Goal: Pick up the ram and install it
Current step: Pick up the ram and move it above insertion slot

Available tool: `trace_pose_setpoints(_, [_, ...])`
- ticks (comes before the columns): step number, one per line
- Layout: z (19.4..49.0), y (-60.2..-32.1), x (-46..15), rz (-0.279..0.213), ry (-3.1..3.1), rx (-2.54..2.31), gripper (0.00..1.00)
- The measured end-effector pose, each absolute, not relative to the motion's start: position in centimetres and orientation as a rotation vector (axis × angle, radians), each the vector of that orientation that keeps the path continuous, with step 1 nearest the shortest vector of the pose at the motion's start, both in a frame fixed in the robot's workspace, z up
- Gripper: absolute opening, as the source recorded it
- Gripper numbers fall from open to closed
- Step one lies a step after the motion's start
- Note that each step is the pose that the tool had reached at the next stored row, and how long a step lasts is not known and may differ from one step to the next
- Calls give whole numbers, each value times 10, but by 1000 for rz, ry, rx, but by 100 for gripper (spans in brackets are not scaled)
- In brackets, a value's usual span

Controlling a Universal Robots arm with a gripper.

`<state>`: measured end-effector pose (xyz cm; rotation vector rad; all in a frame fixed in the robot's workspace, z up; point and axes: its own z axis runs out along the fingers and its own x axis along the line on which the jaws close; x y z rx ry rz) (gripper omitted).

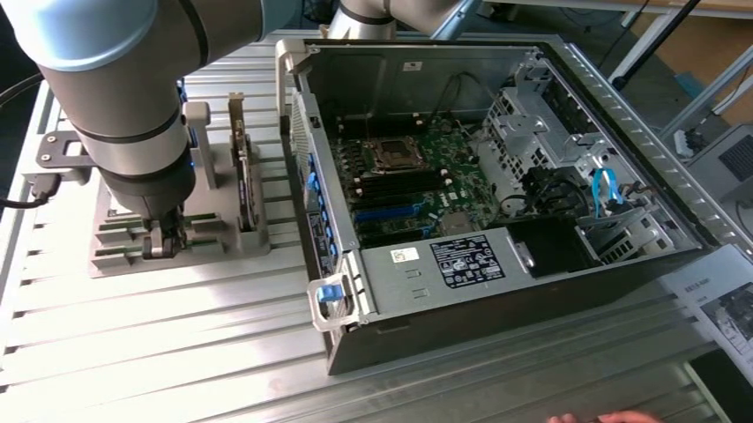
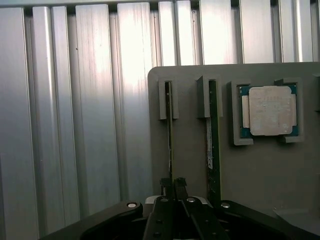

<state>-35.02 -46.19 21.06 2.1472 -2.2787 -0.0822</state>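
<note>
**A:** Starting at nine o'clock in the exterior view, the arm is straight down. Its gripper (image 1: pixel 162 245) is in the grey holder (image 1: pixel 118 260) on the ribbed table (image 1: pixel 176 352).

**B:** And the tool itself?

**A:** It's pinched together on the ram (image 2: pixel 170 135). That's the thin green stick standing on edge in its slot, with a fingertip on either side of its middle.

**B:** What's next to it?

**A:** A second stick (image 2: pixel 214 145) is in the slot just beside it. Past that, the square silver processor (image 2: pixel 270 111) lies in its own pocket. The taller upright card (image 1: pixel 243 176) stands at the holder's three o'clock edge.

**B:** And the computer?

**A:** The open case (image 1: pixel 495 322) sits at three o'clock from the holder, well apart from the gripper. The motherboard (image 1: pixel 453 167) is inside, with the black memory slots (image 1: pixel 365 187) on its nine o'clock side. A person's hand (image 1: pixel 600 417) shows at five o'clock, at the very edge.
</note>
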Motion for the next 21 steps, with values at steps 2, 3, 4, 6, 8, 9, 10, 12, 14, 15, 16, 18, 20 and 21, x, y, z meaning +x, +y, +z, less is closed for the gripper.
trace_pose_setpoints(2, [211,-462,-350,-82,-2278,2148,12])
trace_pose_setpoints(3, [211,-462,-350,-82,-2277,2149,12])
trace_pose_setpoints(4, [211,-462,-350,-82,-2276,2151,12])
trace_pose_setpoints(6, [211,-462,-350,-82,-2271,2155,12])
trace_pose_setpoints(8, [211,-462,-350,-82,-2267,2159,12])
trace_pose_setpoints(9, [212,-462,-350,-82,-2266,2160,12])
trace_pose_setpoints(10, [212,-462,-350,-82,-2265,2161,12])
trace_pose_setpoints(12, [213,-462,-350,-82,-2264,2162,12])
trace_pose_setpoints(14, [215,-462,-350,-82,-2263,2164,12])
trace_pose_setpoints(15, [215,-462,-350,-82,-2262,2164,12])
trace_pose_setpoints(16, [216,-462,-350,-82,-2262,2164,12])
trace_pose_setpoints(18, [217,-462,-350,-82,-2262,2165,12])
trace_pose_setpoints(20, [220,-462,-350,-82,-2261,2165,12])
trace_pose_setpoints(21, [221,-462,-350,-82,-2261,2166,12])
